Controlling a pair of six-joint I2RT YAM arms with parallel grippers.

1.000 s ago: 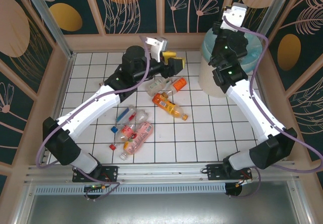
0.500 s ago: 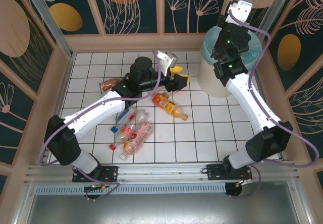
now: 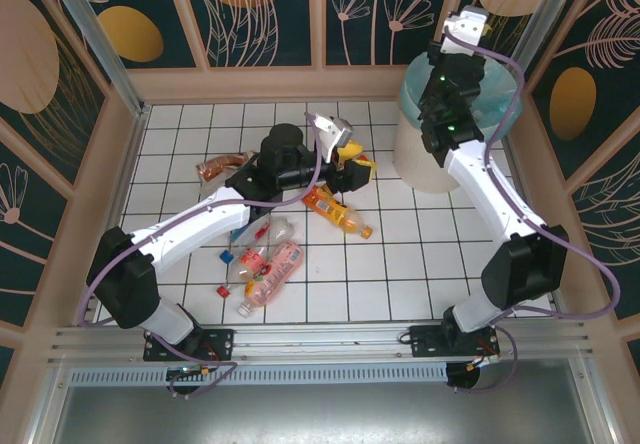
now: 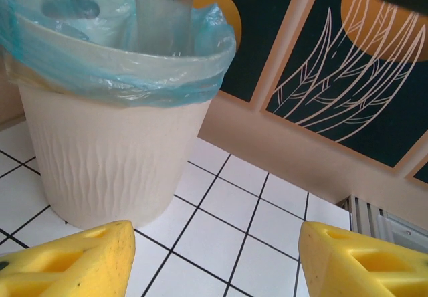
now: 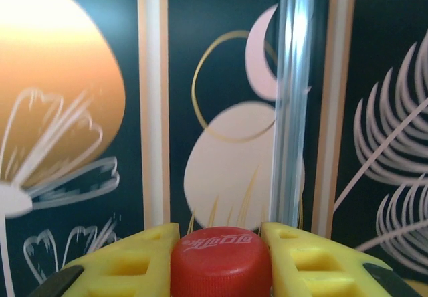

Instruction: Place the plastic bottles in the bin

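My right gripper is shut on the red cap of a plastic bottle whose body is hidden below the frame; it faces the back wall. In the top view the right arm reaches over the bin. The bin is cream-white with a blue-green bag over its rim. My left gripper hovers just left of the bin, open, with bare tiles between its yellow fingers. An orange bottle lies below it. Several bottles lie in a cluster at the front left, and a crushed brownish one lies further back.
A wooden rim and patterned wall panels enclose the white tiled floor. A red cap and a blue one are on bottles in the cluster. The left arm crosses the middle of the floor.
My left gripper has swung nearer and now covers the bottles that lay beside it. The right wrist has shifted slightly over the bin, still holding the cap.
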